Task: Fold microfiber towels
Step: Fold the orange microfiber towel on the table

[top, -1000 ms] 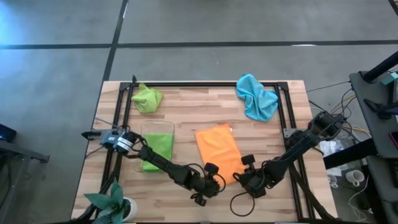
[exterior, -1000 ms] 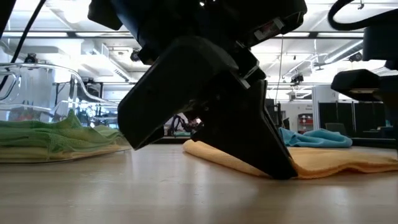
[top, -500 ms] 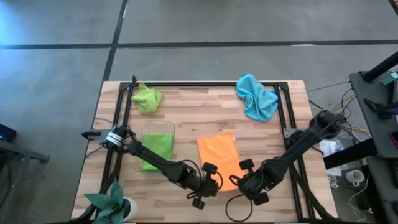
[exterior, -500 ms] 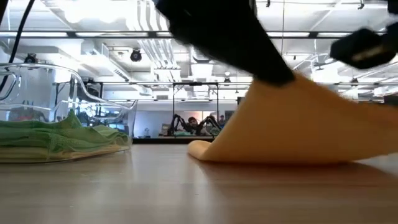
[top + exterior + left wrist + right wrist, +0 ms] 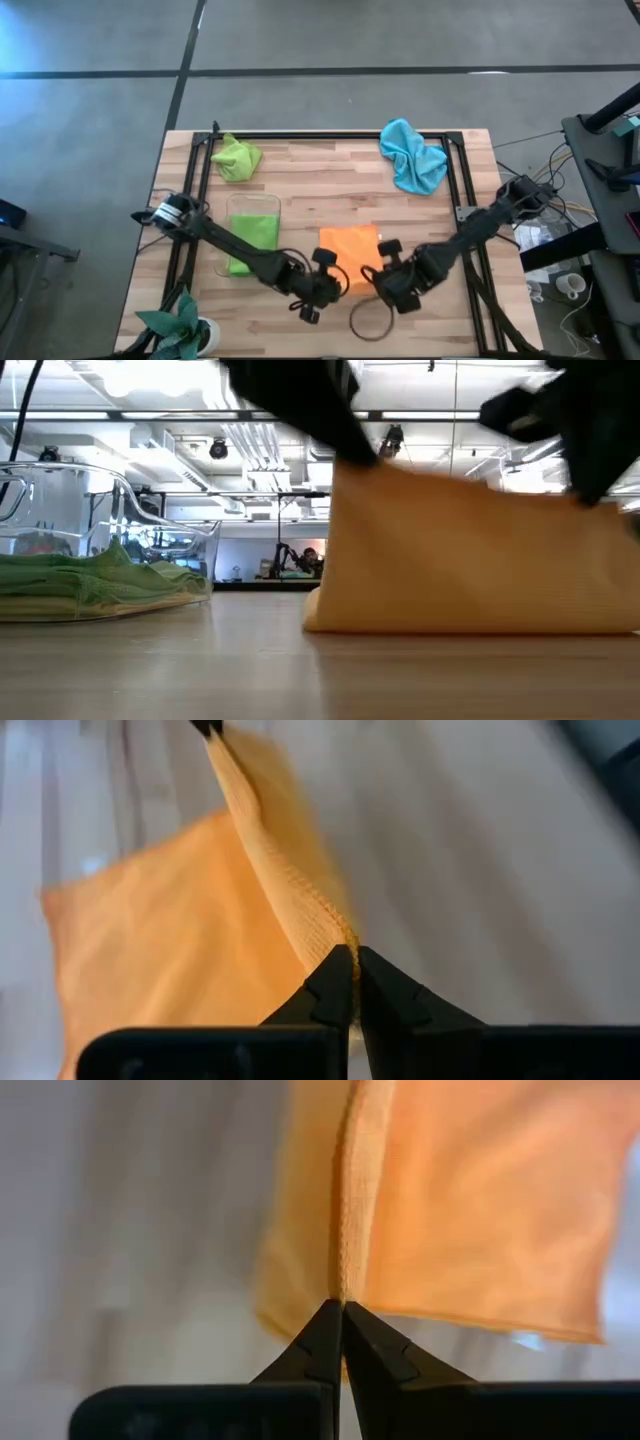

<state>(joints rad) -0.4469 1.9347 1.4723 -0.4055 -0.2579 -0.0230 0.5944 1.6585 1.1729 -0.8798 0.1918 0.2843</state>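
Note:
The orange towel (image 5: 350, 250) lies at the table's near middle, its far part on the wood and its near edge raised; in the low view it stands like a curtain (image 5: 470, 550). My left gripper (image 5: 331, 268) is shut on its near left corner, my right gripper (image 5: 384, 262) on its near right corner. A lime green towel (image 5: 236, 158) lies crumpled at the far left and a light blue towel (image 5: 412, 155) at the far right. Folded green cloths (image 5: 252, 240) lie in a clear tray (image 5: 120, 490). My left gripper (image 5: 352, 952) pinches the orange towel's near left corner (image 5: 338, 935) between its two fingers, at the hemmed edge. The corner is lifted clear of the table. The near edge (image 5: 270, 840) runs fairly straight from it toward the other gripper. My right gripper (image 5: 342, 1305) pinches the orange towel's near right corner (image 5: 345, 1285) between its two fingers, on the edge. The corner is lifted clear, and the cloth hangs below it (image 5: 560, 560) down to the table.
A potted plant (image 5: 182, 325) with pointed leaves stands at the near left corner. A black frame (image 5: 330, 135) runs round the table's far and side edges. A loose cable loop (image 5: 368, 322) hangs from my right arm. Bare wood (image 5: 320, 185) lies between the towels.
Both grippers have risen and gone toward the table's far edge, shut on the orange towel's near corners. The towel's near edge has lifted off the table and come over toward its far part, which has stayed lying on the wood.

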